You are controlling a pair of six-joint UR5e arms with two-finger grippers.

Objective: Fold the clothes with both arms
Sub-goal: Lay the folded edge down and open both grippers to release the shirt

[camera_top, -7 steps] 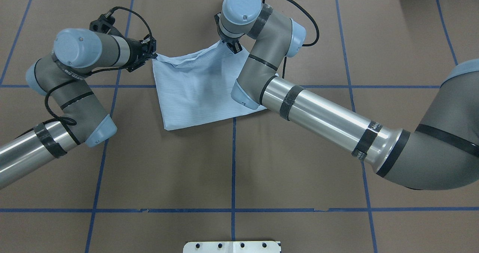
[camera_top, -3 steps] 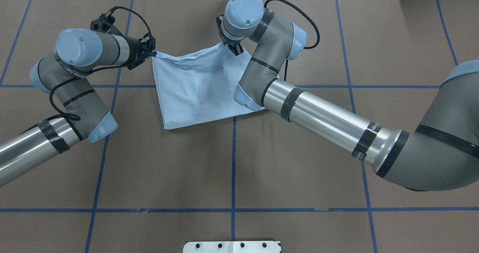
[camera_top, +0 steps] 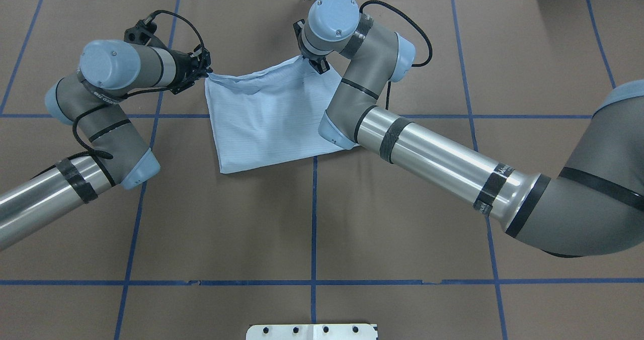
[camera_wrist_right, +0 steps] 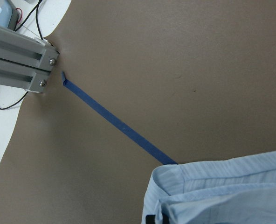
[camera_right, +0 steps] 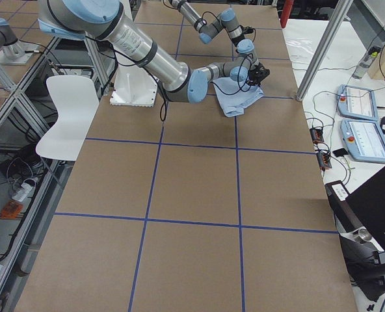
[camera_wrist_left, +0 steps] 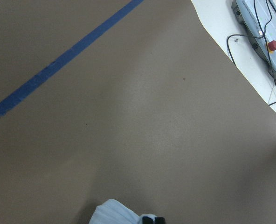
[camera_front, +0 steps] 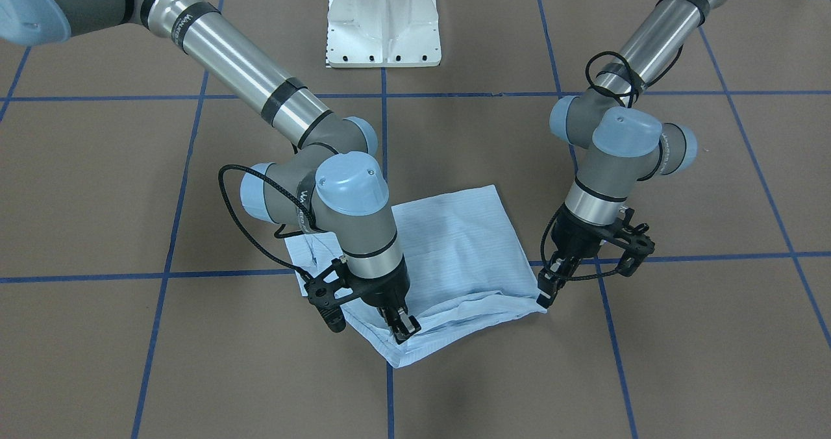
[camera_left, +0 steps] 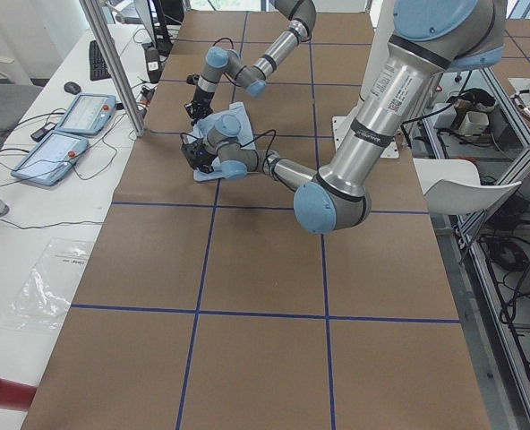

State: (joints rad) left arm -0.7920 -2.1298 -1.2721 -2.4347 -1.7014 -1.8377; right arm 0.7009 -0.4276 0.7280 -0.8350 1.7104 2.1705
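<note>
Brown taped tabletop [camera_top: 226,219] is bearing a folded light-blue striped shirt [camera_top: 266,113], black left gripper [camera_top: 206,72] and right gripper [camera_top: 319,65] clamping its corners.

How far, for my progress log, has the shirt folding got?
Done: the light blue striped shirt lies folded into a compact rectangle. In hand: the left gripper and right gripper each pinch a far corner. Left: likely lay that edge down, then release.

The left gripper [camera_front: 543,294] and right gripper [camera_front: 404,325] pinch the shirt [camera_front: 454,244].
</note>
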